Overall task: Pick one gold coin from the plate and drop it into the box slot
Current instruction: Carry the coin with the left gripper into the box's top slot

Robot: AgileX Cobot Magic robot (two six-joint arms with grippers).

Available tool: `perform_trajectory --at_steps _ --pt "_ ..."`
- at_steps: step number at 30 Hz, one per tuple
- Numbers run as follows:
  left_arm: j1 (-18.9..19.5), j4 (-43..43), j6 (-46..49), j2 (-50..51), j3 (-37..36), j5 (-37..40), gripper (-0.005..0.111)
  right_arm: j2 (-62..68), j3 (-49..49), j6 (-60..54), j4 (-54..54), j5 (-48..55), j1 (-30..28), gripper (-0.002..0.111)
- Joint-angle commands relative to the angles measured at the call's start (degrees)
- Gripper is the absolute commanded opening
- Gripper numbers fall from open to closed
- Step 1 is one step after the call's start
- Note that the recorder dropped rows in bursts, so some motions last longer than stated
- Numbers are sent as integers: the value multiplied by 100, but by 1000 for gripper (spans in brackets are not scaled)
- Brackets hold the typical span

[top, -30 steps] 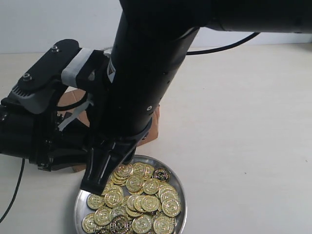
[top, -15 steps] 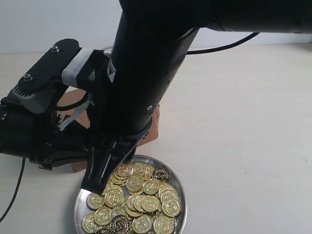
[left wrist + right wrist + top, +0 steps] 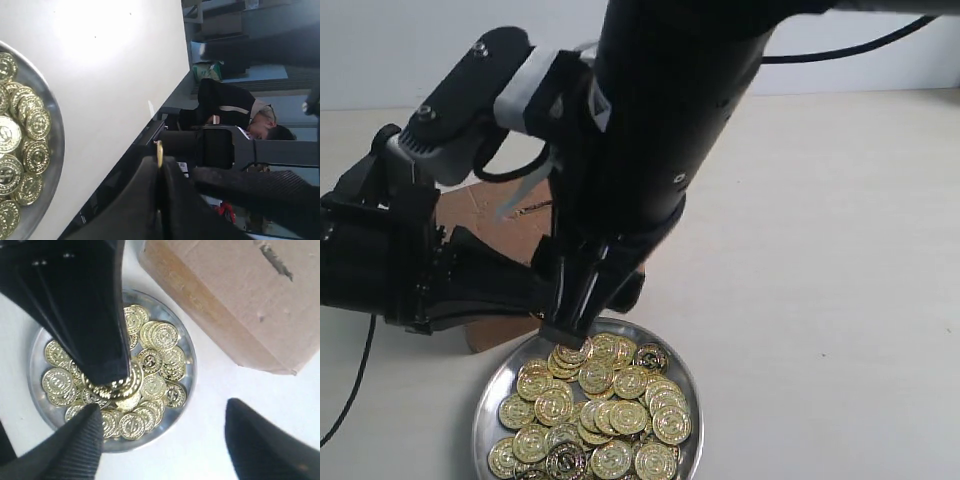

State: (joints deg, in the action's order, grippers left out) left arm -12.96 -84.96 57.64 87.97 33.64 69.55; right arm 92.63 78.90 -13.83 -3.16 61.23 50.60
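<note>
The silver plate [image 3: 692,410] [image 3: 192,365] [image 3: 56,150] holds a heap of gold coins [image 3: 610,410] [image 3: 161,356]. The brown cardboard box [image 3: 505,222] [image 3: 235,305] stands just behind it, and its slot [image 3: 276,262] shows as a dark slit on top. My left gripper [image 3: 160,167] [image 3: 107,376] reaches in level from the left, over the plate. It is shut on one gold coin [image 3: 159,152] [image 3: 119,388]. My right gripper [image 3: 175,440] [image 3: 585,312] hangs open above the plate's edge with nothing between its fingers. In the exterior view it hides the left fingertips.
A black cable [image 3: 350,400] trails over the table at the left. A second cable [image 3: 880,45] runs off behind the right arm. Beyond the table's edge, the left wrist view shows a seated person [image 3: 240,117] and dark equipment.
The right arm has swung up and to the right. Its fingers lifted from over the plate's left side to its far rim, uncovering more of the box top. The left arm has barely moved.
</note>
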Motion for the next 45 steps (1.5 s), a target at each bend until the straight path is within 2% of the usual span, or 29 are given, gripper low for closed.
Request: perform_trajectory --at_steps 1,2,3,9,16,19,21,25,27,34,45 --pt "-11 -17 133 -61 460 41 0 -489 45 772 13 675 -3 24" --pt "-11 23 373 -112 656 41 0 -618 35 918 106 797 -3 5" --pt "-11 109 390 -123 770 41 0 -721 35 944 204 821 -3 0" --pt "-11 1038 390 -175 1715 -301 0 -1768 -848 1145 775 -90 -3 0" --pt "-32 3078 398 -201 2610 -1608 0 -3289 -3285 1453 1363 -1426 -3 0" --pt "-54 3223 918 -190 2653 -2272 0 -3754 -4089 1476 1575 -1955 -3 0" --pt "-216 3427 1392 -136 2653 -2606 0 -4047 -4484 1547 1414 -2227 -3 0" --pt "-572 4192 1739 250 2697 -2789 0 -4429 -4743 1739 1184 -2207 -3 0" --pt "-690 4245 1739 537 2743 -2977 0 -4585 -4768 1817 1184 -2193 -3 0" --pt "-700 4234 1715 1241 3225 -3235 0 -4731 -4768 1834 1184 -2182 -3 0" --pt "-700 4412 1919 1380 3317 -3125 0 -4731 -4768 1795 864 -2070 -3 0"
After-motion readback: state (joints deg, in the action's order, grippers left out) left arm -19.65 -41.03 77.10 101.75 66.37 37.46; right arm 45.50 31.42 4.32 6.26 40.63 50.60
